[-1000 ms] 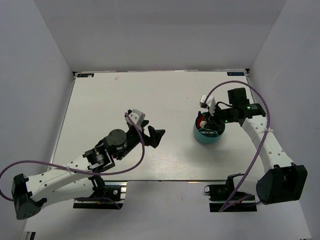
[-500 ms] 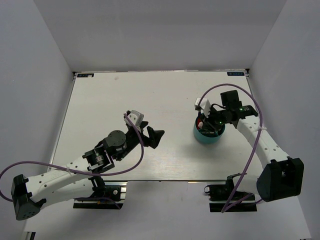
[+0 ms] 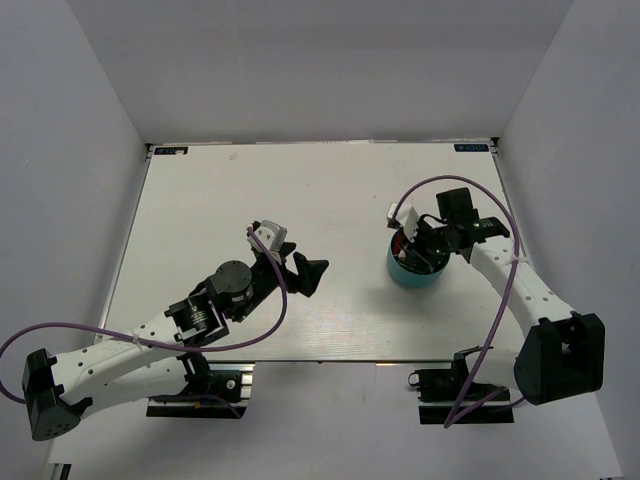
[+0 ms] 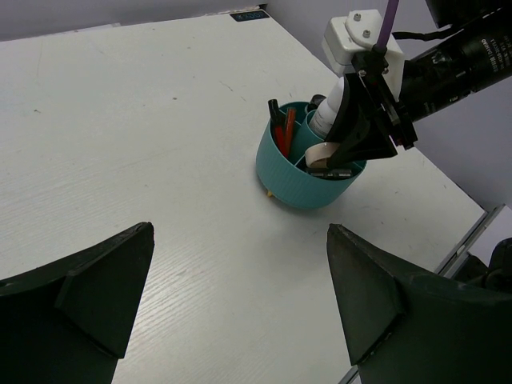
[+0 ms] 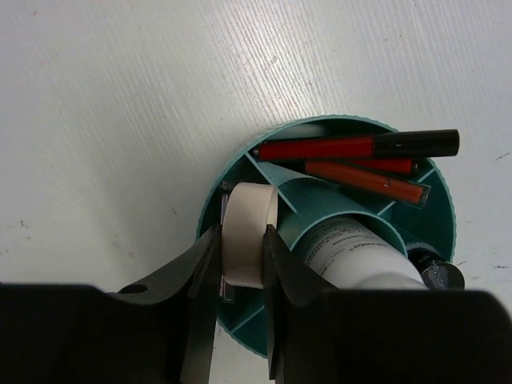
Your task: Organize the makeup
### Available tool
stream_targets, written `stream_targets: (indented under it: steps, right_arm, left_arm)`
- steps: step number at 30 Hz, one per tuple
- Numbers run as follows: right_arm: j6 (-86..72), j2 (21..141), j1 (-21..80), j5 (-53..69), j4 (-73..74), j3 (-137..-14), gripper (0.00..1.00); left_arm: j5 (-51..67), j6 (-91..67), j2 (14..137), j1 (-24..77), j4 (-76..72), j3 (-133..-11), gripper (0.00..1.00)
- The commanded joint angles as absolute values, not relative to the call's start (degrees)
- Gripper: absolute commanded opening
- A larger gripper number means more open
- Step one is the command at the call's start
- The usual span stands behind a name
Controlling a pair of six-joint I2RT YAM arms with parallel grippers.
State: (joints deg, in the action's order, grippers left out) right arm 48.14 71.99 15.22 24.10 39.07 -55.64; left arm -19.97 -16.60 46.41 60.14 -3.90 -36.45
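A: Makeup, where's it at?
B: All in the teal tub (image 5: 336,122). Three thin red and orange-red tubes lie slanted in one outer compartment, side by side. The upper one has a black cap poking out past the rim.
A: Bottle?
B: White bottle (image 5: 352,256), upright in the round middle cell, small print on its label.
A: Compact?
B: Round compact (image 5: 250,228), pale cream, standing on edge in an outer compartment next to the tubes' one. It's pinched flat-side to flat-side by the right gripper (image 5: 240,240).
A: Anything else?
B: A small dark silvery cap (image 5: 436,274) in an outer cell beside the bottle. Can't tell more.
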Motion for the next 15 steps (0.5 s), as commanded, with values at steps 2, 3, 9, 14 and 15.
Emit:
stream_targets:
  steps: [2,3,9,14,15]
  right_arm:
    - [49.4,70.6,15.6,23.2,38.6,-55.4,0.11]
    - [49.7,70.6,15.7,23.5,38.9,-55.5,0.11]
    - [49.5,70.1,15.7,23.7,39.4,-55.4,0.23]
    - [48.8,69.8,15.7,23.7,39.8,-55.8,0.53]
    - [48.8,69.7,15.6,23.6,39.8,-55.8,0.57]
  left_arm:
    - [-20.3,-16.9,46.0,60.4,-4.2,-37.1,0.98]
    - [-20.3,-16.9,46.0,60.4,-4.2,-37.1,0.98]
    - [-20.2,-16.9,46.0,60.4,-4.3,-37.0,0.98]
    - [-20.2,-16.9,46.0,60.4,-4.2,-37.1,0.98]
    - [-20.2,-16.9,45.9,60.4,-4.2,-37.1,0.98]
